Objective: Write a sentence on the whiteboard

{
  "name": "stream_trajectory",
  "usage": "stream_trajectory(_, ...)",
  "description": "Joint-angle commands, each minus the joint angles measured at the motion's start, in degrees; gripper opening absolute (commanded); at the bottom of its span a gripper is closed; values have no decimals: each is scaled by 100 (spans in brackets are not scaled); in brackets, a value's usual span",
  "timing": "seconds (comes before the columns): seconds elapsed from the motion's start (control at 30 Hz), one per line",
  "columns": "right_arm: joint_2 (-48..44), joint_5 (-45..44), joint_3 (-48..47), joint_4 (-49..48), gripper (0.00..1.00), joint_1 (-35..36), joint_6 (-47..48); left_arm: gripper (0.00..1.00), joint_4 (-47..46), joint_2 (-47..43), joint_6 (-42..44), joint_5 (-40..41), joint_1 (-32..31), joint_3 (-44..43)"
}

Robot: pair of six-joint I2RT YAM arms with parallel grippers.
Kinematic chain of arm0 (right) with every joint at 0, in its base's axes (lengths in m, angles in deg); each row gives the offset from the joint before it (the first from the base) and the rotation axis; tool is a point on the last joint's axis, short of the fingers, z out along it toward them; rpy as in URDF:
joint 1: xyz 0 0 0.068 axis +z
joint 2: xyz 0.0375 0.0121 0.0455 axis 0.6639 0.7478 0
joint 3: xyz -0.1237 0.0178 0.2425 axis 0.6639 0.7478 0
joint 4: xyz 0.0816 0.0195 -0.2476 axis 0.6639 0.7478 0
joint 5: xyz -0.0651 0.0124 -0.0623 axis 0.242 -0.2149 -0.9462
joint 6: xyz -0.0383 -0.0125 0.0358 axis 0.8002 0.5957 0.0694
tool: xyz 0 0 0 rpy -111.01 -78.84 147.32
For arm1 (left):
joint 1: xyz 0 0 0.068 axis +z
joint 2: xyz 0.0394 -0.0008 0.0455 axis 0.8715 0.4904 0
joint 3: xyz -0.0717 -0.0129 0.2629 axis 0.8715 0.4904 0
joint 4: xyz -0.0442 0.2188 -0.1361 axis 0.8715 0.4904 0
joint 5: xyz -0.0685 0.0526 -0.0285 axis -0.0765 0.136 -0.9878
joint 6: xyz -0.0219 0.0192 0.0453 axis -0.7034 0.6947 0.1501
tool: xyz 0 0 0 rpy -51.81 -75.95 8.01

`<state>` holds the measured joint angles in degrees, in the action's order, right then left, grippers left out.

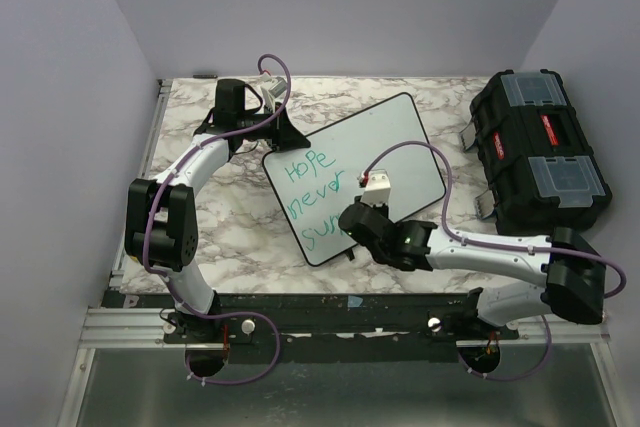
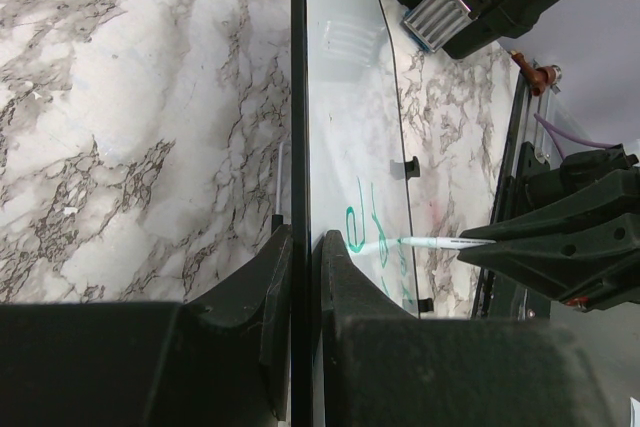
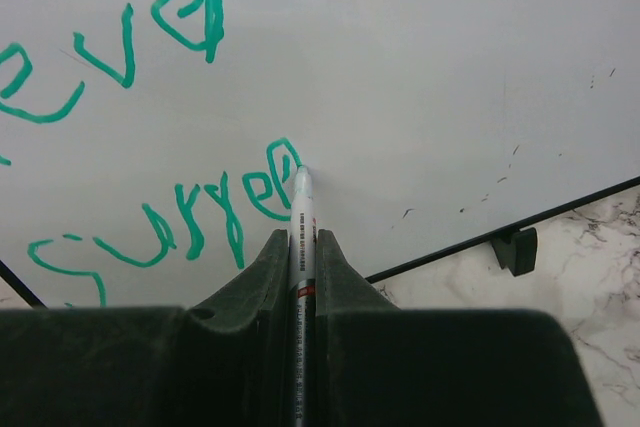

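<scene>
Bench: marble bench [image 1: 240, 232] is carrying the whiteboard [image 1: 400, 137].
Sentence: green sentence [image 1: 315, 197] is showing on the whiteboard, reading "Hope never surre".
Left end effector: left end effector [image 2: 300, 247] is pinching the whiteboard's edge.
Right end effector: right end effector [image 3: 302, 247] is pinching a marker [image 3: 301, 202], its tip touching the whiteboard beside the last letter.

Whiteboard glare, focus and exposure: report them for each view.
Top external: the whiteboard is evenly lit with no harsh glare, and the sentence reads clearly. Left wrist: a pale striped reflection sits on the board's far end; the left pincer is a dark, soft foreground. Right wrist: lettering and marker tip are sharp; the right pincer is underexposed.
</scene>
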<state>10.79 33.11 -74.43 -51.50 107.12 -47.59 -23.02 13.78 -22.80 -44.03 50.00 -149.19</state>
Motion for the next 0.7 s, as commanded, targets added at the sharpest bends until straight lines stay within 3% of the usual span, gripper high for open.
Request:
stream_trajectory(0.0,-193,270,317,138,1,-30,-295,0,-519,-31,798,284,-53,-51)
stream_trajectory(0.37,-682,116,333,303,1,-31,-325,0,-524,-1,789,258,-62,-68)
stream_trajectory(0.67,-389,-81,96,121,1,-440,-61,0,-554,-22,781,213,-70,-42)
